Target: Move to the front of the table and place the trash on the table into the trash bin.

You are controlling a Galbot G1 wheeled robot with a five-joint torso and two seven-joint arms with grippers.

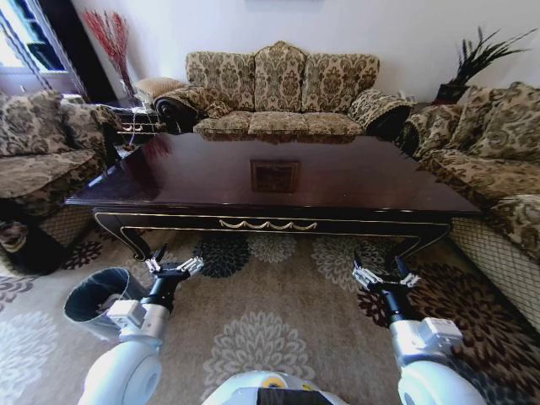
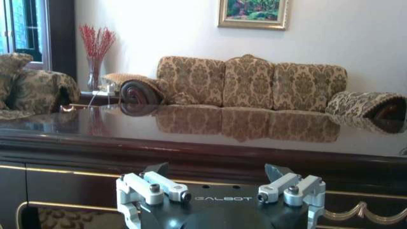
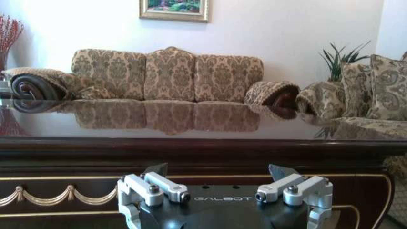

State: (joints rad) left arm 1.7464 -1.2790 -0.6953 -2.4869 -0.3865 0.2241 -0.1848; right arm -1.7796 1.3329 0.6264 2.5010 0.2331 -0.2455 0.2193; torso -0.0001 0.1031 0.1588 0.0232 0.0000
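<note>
Both hands are held open and empty — left hand (image 1: 174, 267), right hand (image 1: 385, 278) — near the table (image 1: 278, 181). The bin (image 1: 94, 297) is seen on the floor, left.

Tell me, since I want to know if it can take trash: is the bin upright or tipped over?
Upright. In the head view the trash bin stands on the carpet beside the left gripper, its mouth facing up.

Beyond both pincers, the tabletop (image 1: 337, 181) is glossy dark reddish-brown with gold trim, the sofas (image 1: 278, 89) beige damask, the carpet (image 1: 270, 329) floral grey-brown, and the trash bin (image 1: 97, 295) dark grey.
</note>
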